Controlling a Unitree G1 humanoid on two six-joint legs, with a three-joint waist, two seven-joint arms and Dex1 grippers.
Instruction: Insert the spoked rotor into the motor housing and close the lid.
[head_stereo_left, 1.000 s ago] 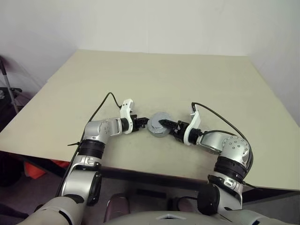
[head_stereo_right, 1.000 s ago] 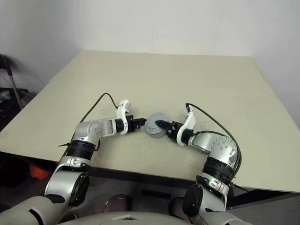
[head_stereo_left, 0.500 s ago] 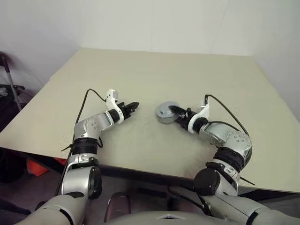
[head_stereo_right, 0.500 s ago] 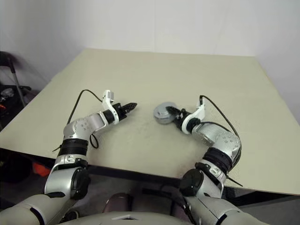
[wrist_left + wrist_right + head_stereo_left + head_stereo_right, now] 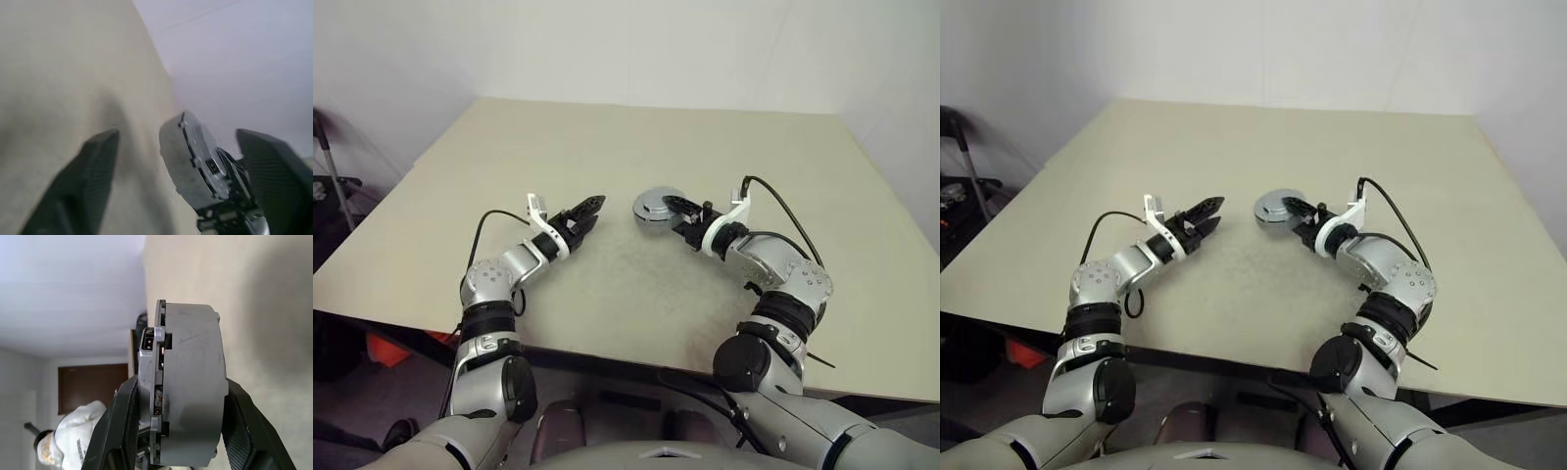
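A: Can you see the rotor?
B: No, the lid sits shut against the housing, hiding whatever is inside
A: And the left wrist view?
B: Blurred. Both fingers run off the picture's edge, and the housing's detail is too soft to tell

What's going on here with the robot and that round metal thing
The right gripper holds the grey motor housing clamped between its fingers, lifted off the beige table, with the lid shut against its rim. The left gripper hangs open and empty beside it, holding nothing. The rotor is not to be seen, so it may already be inside.
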